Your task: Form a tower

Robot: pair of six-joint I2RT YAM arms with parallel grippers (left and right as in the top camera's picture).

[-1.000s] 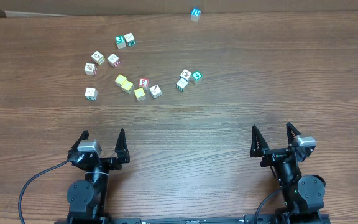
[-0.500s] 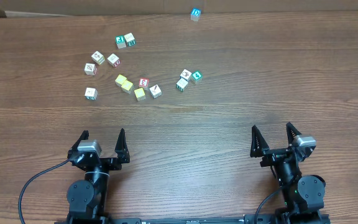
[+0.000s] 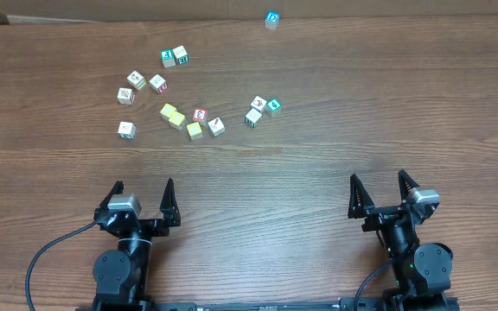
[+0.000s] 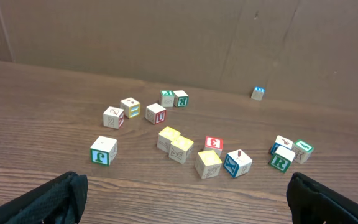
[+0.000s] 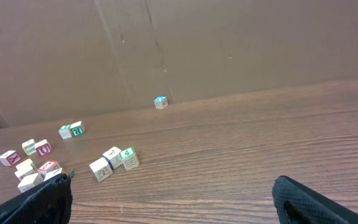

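While both arms sit at the near edge of the brown wood-grain tabletop (image 3: 318,164), the left gripper (image 3: 143,186) and the right gripper (image 3: 377,178) have their black fingers (image 3: 169,195) spread wide, pinching nothing. The small wooden letter cubes (image 3: 137,80) lie singly across the far half of the tabletop, none resting on another. Three plain yellow wooden cubes (image 3: 177,119) sit near the middle of the scatter (two touching, the third near a blue-edged white cube (image 3: 216,127)). The green-edged white cube showing a "4" (image 3: 272,106) lies to their right, just beside two other white cubes. A lone blue-topped cube (image 3: 271,19) stands well apart by the brown cardboard wall (image 3: 145,9).
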